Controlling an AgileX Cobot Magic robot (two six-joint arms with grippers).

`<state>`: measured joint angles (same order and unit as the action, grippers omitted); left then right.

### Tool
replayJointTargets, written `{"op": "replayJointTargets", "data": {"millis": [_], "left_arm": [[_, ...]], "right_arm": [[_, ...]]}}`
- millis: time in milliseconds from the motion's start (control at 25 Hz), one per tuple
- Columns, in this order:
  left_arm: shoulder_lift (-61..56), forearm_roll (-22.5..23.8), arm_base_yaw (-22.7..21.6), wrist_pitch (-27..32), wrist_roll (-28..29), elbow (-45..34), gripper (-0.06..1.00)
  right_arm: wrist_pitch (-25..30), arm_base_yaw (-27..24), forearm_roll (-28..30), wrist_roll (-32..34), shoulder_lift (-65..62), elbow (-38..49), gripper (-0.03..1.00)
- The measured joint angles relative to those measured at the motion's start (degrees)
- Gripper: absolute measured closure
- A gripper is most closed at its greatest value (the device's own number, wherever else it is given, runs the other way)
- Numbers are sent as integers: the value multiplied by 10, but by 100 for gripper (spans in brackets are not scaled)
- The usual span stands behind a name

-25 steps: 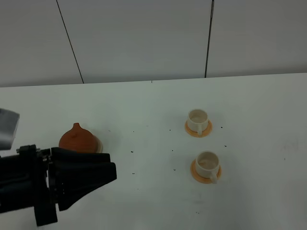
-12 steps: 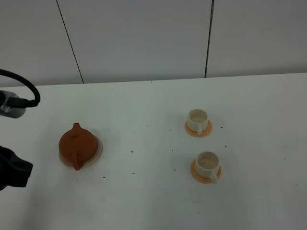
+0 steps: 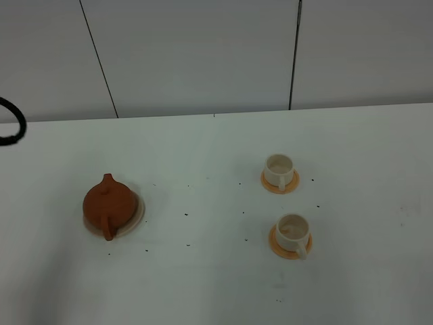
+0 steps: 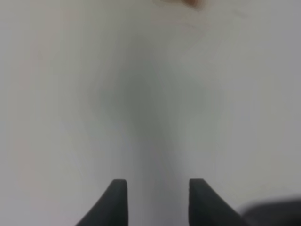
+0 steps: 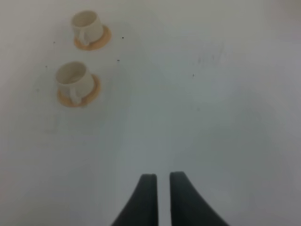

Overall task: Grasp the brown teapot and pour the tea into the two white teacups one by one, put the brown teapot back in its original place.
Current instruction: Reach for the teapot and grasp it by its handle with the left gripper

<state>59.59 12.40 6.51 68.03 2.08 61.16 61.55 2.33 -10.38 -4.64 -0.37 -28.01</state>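
Claw states first: the left claw (image 4: pixel 157 197) stands apart and empty over bare surface (image 3: pixel 203 271), the right claw (image 5: pixel 159 195) nearly together, also empty. One brown teapot (image 3: pixel 107 202) sits on its one beige plate (image 3: pixel 139 211) near the left edge, two white teacups (image 3: pixel 279 169) on two orange saucers (image 3: pixel 272 242) right of centre. With the pot seemingly set back, the task looks finished, though I cannot tell whether the cups hold tea.

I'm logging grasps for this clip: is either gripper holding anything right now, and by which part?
Nothing is held. The left gripper and right gripper have only bare table between their fingers; the brown teapot sits untouched on its plate.
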Motion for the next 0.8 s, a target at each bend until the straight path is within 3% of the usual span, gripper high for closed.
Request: {"op": "replayJointTargets", "data": {"millis": [160, 320, 600, 800], "left_arm": [[6, 85, 0, 0, 55, 5, 57], [39, 109, 0, -1, 89, 5, 57], [176, 72, 0, -69, 105, 5, 57], [254, 8, 0, -166, 123, 5, 57]], "right_arm": [[0, 0, 0, 0, 0, 0, 90], [0, 0, 0, 0, 0, 0, 90], [0, 0, 0, 0, 0, 0, 88], [0, 0, 0, 0, 0, 0, 88]]}}
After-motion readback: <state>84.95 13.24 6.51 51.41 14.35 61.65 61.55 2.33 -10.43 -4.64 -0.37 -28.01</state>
